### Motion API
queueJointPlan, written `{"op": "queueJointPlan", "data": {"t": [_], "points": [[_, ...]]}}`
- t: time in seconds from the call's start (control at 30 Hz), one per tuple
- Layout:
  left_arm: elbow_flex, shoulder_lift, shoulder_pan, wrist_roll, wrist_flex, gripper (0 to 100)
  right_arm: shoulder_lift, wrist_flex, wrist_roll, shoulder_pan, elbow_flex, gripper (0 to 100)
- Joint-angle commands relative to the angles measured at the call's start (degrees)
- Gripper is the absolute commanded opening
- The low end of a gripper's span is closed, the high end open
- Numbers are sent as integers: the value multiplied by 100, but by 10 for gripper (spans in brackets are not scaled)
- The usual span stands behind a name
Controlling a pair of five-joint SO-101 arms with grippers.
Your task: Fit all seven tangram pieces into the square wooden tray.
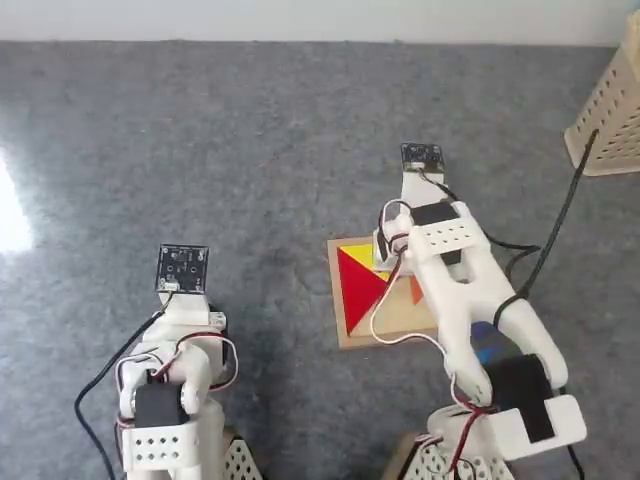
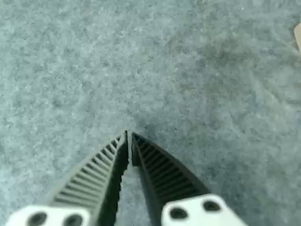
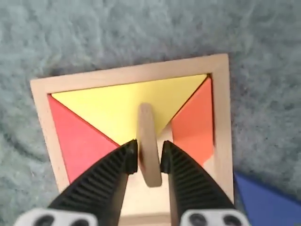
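The right end effector (image 3: 148, 149) hangs directly over the square wooden tray (image 3: 131, 73). Its fingers are closed on a pale wooden piece (image 3: 146, 120), and the rest of the move depends on how that piece sits. It is gripped on edge, thin side up, so it stands upright between the fingers. Its long axis runs straight out along the line of the fingers, from the near side of the tray toward the far side, and its far end overlaps the yellow triangle (image 3: 117, 106).

Three pieces lie flat in the tray. The yellow triangle is along the far side, the red triangle (image 3: 77, 139) is on the left, and the orange piece (image 3: 195, 127) is on the right. The bare floor of the tray is in the near half, directly under the end effector (which is where the held piece probably belongs). My reading is that the piece must be tipped flat and drawn toward the near side before release. Otherwise it would rest on the yellow triangle's point. I cannot tell whether its lower edge touches anything.

A blue piece (image 3: 265, 202) lies on the grey worktop (image 1: 250, 150), just outside the tray's near right corner.

The left end effector (image 2: 129, 136) is well to the left of the tray, over bare worktop. Its fingers are closed to a sliver and hold nothing, so the right arm is the nearer one.
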State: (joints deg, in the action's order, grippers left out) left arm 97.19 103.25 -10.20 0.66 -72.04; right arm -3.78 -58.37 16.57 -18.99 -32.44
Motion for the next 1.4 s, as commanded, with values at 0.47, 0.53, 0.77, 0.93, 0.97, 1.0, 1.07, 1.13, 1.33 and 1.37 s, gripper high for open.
{"op": "queueJointPlan", "data": {"t": [0.47,0.53,0.77,0.93,0.97,1.0,1.07,1.13,1.33,1.37], "points": [[-66,97,0,-35,-26,12,286,-251,-378,66,123,91],[-66,97,0,-35,-26,12,347,-277,-387,75,141,92],[-66,97,0,-35,-26,12,338,-418,-703,84,141,179],[-66,97,0,-35,-26,12,338,-444,-1266,84,141,292],[-66,97,0,-35,-26,12,338,-444,-1398,92,141,297],[-66,97,0,-35,-26,12,338,-444,-1486,84,141,294],[-66,97,0,-35,-26,12,330,-505,-1503,75,149,275],[-66,97,0,-35,-26,12,321,-611,-1530,66,281,254],[-66,97,0,-35,-26,12,312,-1191,-1486,75,1231,207],[-66,97,0,-35,-26,12,312,-1297,-1486,75,1371,193]]}}
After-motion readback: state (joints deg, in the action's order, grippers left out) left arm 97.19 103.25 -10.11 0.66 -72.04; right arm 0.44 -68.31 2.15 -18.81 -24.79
